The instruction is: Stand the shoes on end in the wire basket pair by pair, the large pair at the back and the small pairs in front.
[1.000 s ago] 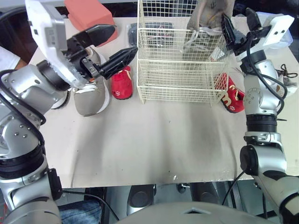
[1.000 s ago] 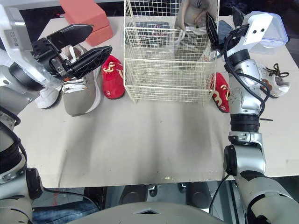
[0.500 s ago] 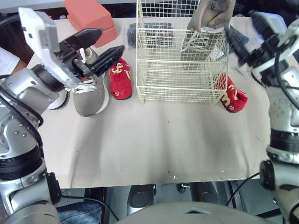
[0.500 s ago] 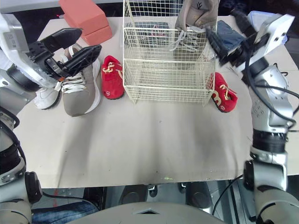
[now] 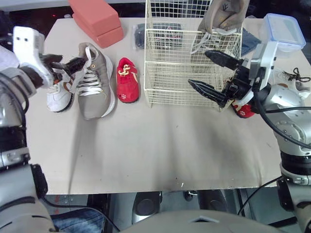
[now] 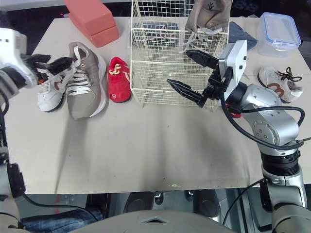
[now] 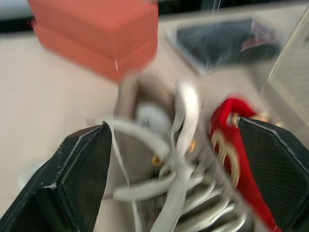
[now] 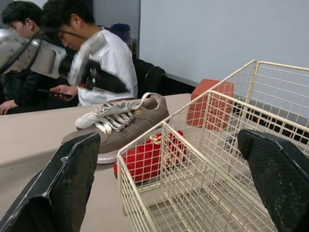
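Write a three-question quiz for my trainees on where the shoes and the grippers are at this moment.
1. True or false: one large grey shoe stands on end at the back of the wire basket.
2. Which shoe lies on the table between the basket and the other grey shoe? A) a red shoe B) a blue shoe C) a black shoe
3. Is the right gripper open or shut?
Key: 1 true; 2 A; 3 open.
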Robot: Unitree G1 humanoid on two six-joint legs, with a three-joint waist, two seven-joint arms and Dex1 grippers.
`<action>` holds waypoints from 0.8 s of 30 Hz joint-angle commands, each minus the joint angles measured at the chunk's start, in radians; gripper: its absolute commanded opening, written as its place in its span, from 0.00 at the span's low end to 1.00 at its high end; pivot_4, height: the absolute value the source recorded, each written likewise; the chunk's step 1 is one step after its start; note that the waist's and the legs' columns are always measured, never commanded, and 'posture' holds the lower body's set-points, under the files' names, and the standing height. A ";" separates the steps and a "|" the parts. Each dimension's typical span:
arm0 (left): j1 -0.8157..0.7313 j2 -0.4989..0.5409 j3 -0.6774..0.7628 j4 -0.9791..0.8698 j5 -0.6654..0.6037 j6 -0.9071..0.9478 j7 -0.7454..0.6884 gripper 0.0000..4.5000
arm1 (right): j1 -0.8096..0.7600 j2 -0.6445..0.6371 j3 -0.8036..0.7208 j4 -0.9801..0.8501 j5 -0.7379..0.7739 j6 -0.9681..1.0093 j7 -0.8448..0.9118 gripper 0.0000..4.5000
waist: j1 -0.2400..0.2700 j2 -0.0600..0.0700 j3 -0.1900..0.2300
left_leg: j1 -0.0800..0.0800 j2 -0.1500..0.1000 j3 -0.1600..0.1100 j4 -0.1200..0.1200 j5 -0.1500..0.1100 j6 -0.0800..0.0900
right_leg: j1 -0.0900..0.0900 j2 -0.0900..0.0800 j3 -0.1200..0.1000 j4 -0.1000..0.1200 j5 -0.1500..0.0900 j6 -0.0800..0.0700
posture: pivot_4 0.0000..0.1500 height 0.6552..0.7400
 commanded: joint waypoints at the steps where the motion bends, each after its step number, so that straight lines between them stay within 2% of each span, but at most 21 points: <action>1: -0.106 0.053 -0.055 0.133 0.064 0.005 -0.122 1.00 | -0.009 0.009 -0.009 -0.029 -0.016 -0.023 -0.003 0.99 | -0.002 -0.001 0.000 | 0.000 -0.001 0.001 0.000 0.000 0.000 | 0.000 0.000 -0.001 0.000 0.000 0.000 | 1.00 0.36; 9: -0.315 0.073 -0.240 0.511 0.257 -0.042 -0.388 1.00 | 0.011 0.031 -0.008 -0.038 -0.040 -0.035 -0.008 0.99 | -0.004 -0.001 0.000 | 0.000 0.000 0.005 0.000 0.000 0.000 | -0.002 0.001 -0.003 0.001 0.000 0.000 | 1.00 0.36; 12: -0.423 0.056 -0.295 0.639 0.337 -0.059 -0.455 1.00 | 0.020 0.040 -0.005 -0.029 -0.052 -0.049 -0.003 0.99 | -0.001 -0.006 0.000 | -0.002 0.000 0.004 0.000 0.000 0.000 | -0.003 0.001 -0.004 0.001 0.000 0.000 | 1.00 0.36; 17: -0.544 0.015 -0.357 0.793 0.454 -0.120 -0.493 1.00 | 0.027 0.056 0.005 -0.026 -0.067 -0.057 0.006 0.99 | -0.001 -0.006 0.000 | -0.003 -0.001 0.003 0.001 0.000 0.000 | -0.003 0.000 -0.005 0.000 0.000 0.000 | 1.00 0.36; 24: -0.640 -0.053 -0.362 0.907 0.554 -0.168 -0.476 1.00 | 0.021 0.072 0.006 -0.022 -0.077 -0.064 0.008 0.99 | -0.004 -0.007 0.001 | -0.005 0.000 0.003 0.001 0.000 0.000 | -0.005 0.000 -0.005 0.001 0.000 0.000 | 1.00 0.36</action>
